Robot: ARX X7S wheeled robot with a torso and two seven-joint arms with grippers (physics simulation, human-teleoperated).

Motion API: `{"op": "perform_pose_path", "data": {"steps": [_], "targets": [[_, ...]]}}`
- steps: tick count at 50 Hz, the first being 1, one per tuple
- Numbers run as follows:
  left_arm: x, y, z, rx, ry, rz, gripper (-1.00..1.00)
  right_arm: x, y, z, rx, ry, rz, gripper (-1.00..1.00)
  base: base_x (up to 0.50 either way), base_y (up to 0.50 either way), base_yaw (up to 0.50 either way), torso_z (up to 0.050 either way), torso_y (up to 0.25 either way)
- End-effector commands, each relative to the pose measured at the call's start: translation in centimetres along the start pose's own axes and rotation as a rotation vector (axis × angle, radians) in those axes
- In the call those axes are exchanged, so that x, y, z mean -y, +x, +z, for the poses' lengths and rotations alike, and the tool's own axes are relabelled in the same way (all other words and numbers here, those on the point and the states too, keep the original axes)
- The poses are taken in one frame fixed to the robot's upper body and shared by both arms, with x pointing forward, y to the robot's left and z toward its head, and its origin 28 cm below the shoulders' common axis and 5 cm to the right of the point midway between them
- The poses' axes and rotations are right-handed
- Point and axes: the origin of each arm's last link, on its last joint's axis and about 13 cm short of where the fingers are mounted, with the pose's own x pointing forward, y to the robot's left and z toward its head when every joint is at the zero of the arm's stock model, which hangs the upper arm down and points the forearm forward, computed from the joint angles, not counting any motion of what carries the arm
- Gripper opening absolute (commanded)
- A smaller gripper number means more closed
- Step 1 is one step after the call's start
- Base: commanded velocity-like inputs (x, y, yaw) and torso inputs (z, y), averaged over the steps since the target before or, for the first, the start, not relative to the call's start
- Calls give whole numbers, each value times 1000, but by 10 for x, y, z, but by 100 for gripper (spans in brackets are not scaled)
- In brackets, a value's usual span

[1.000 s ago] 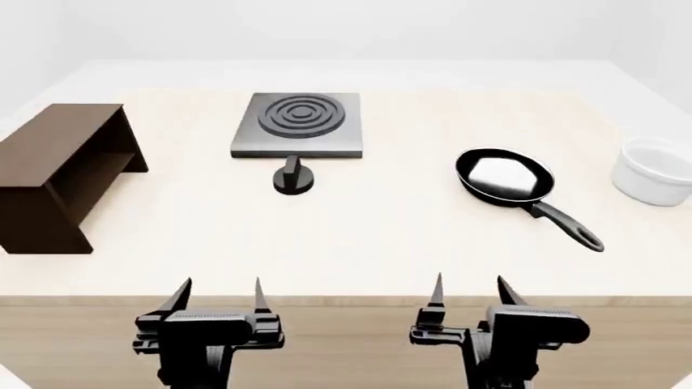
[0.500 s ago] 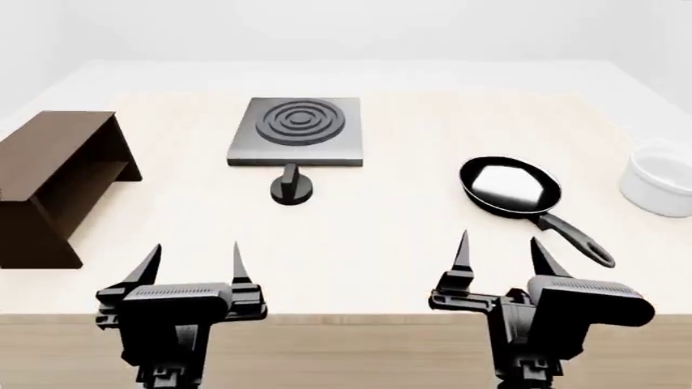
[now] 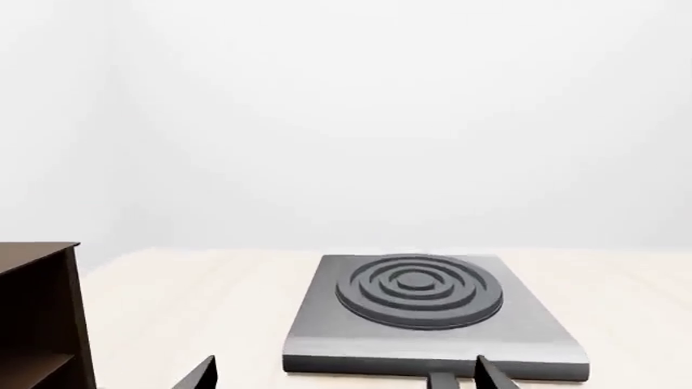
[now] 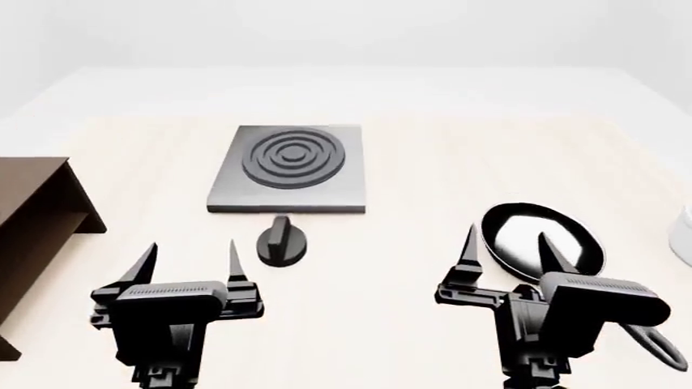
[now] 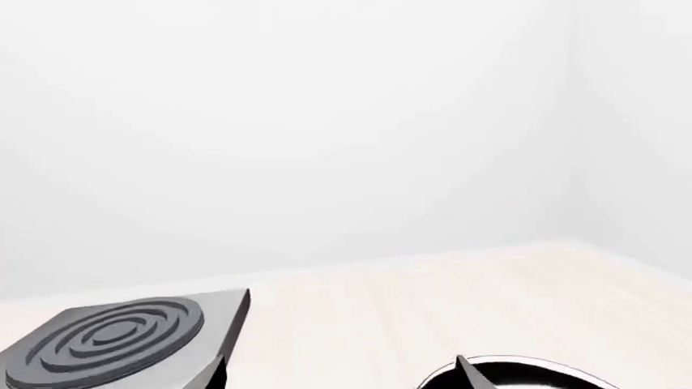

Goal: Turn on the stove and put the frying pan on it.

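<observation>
Stove: flat square grey metal plate [image 4: 290, 170], burner bare; its round black knob [image 4: 282, 241] sits just before it.
Pan: small black frying pan [image 4: 540, 241] lies right of it, on the table.
Grippers: left gripper [image 4: 188, 265] and right gripper [image 4: 507, 251] both spread, empty.
Advice: lower left squarely over the knob's ridge before twisting.

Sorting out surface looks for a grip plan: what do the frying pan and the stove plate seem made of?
Frying pan: probably black coated metal, its glossy inside throwing a bright reflection. Stove: looks like matte grey metal, evenly shaded, with darker raised burner rings.
</observation>
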Motion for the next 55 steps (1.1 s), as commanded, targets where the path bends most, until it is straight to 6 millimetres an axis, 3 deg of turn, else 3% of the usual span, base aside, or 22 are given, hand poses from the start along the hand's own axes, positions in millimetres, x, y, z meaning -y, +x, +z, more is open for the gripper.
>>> {"op": "perform_pose_path", "data": {"steps": [1,16,32,44,55], "targets": [[0,0,0,-2,-2,5,100,1,0,0,0,2,-4,100,500,0,0,0,0],[0,0,-1,-3,-3,6,100,0,0,-3,-6,-36,-12,100,497,0,0,0,1],[-17,5,-7,-25,66,89,100,0,-1,-7,-30,-46,14,100,15,0,0,0,0],[-36,0,-31,-104,132,182,100,0,-2,-7,-35,-41,15,100,0,0,0,0,0],[-33,-7,-54,-152,171,170,100,0,-3,-8,-40,-43,22,100,0,0,0,0,0]]}}
